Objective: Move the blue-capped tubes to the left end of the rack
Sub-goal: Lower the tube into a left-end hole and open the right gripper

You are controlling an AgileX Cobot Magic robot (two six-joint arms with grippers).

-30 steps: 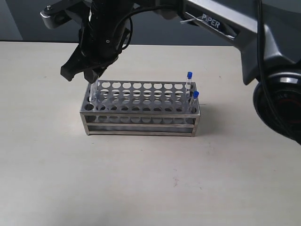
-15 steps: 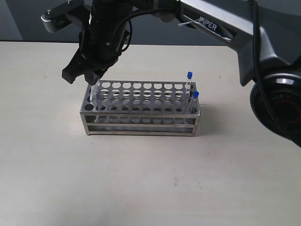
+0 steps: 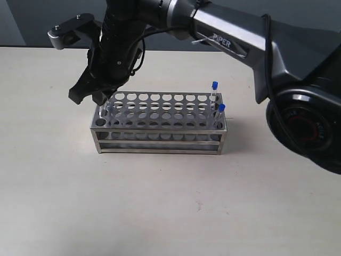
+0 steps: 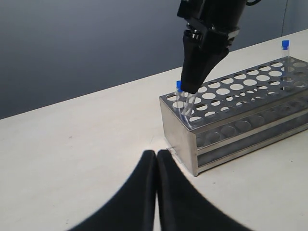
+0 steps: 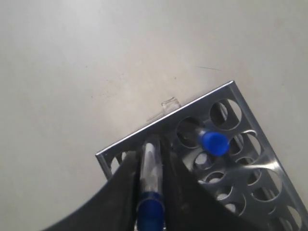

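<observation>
The shiny steel rack [image 3: 160, 131] stands mid-table. My right gripper [image 3: 89, 96] reaches across to its left end and is shut on a blue-capped tube [image 5: 150, 166], blue cap [image 5: 150, 211] up between the fingers and clear lower end at the hole next to the rack's empty front corner hole. Beside it another blue-capped tube [image 5: 214, 142] stands in a hole; its cap [image 4: 178, 85] shows by the right gripper [image 4: 191, 89]. Two more blue-capped tubes [image 3: 214, 86] [image 3: 221, 109] stand at the right end. My left gripper [image 4: 157, 155] is shut and empty, well above the table short of the rack's end wall [image 4: 178, 130].
The beige table [image 3: 160, 213] surrounds the rack. The right arm's grey links [image 3: 234, 42] span above the rack's back right, and its base [image 3: 303, 125] stands at the right. Most rack holes hold nothing.
The right gripper has sunk a little lower and slightly left over the rack's left end, taking the held tube down with it. The rack and the two right-end tubes have not moved.
</observation>
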